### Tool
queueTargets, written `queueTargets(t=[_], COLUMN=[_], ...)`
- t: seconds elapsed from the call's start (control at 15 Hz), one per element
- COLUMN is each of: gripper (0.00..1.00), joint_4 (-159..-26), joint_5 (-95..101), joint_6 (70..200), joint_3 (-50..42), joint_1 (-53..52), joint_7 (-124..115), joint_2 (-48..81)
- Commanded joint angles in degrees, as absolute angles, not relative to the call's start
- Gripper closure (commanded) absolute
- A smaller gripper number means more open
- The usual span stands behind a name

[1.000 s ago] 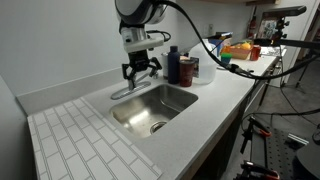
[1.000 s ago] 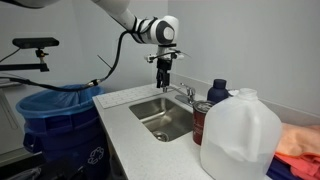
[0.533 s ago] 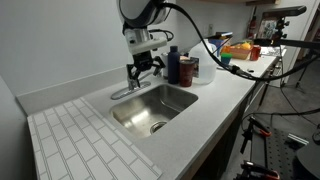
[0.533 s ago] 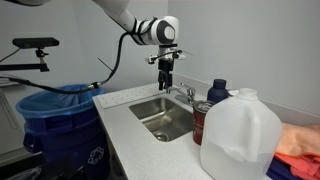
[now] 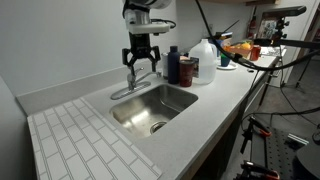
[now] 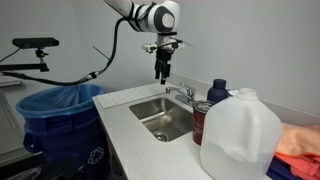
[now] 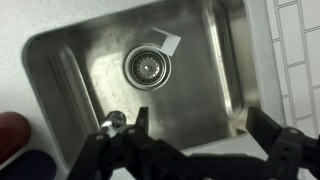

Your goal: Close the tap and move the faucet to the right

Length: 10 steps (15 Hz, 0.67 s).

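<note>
Our gripper (image 5: 141,68) hangs open and empty just above the tap (image 5: 149,79), and we judge the faucet (image 5: 127,89) below it already swung right.

Panda arm (image 6: 135,10) raised, gripper (image 5: 140,66) aimed straight down, jaws wide.
In both exterior views the white wrist (image 6: 162,16) sits directly above the gripper, tool axis approx. vertical. Upper links slant in from the top edge of the pic. Black fingers (image 5: 129,68) are spread well apart, tips down, symmetric abt the centre. In the wrist view the gripper (image 7: 200,128) enters from the bottom edge: one finger centre-left, one far right, wide gap betw. them, nothing gripped.
</note>
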<state>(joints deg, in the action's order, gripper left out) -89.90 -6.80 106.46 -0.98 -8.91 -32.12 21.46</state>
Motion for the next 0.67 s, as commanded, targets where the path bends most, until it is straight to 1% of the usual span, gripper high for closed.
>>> queueTargets(t=[0.0,0.33,0.6], gripper=[0.0,0.0,0.0], joint_4=[-92.2,-94.8,-99.7], joint_5=[-10.3,-8.4,-4.4], joint_6=[104.7,101.1,103.4], joint_3=[0.5,-0.3,-0.9], joint_1=[-6.7,-5.8,-5.0], joint_7=[-27.0,-25.0,-27.0], joint_2=[15.3,9.4,4.9])
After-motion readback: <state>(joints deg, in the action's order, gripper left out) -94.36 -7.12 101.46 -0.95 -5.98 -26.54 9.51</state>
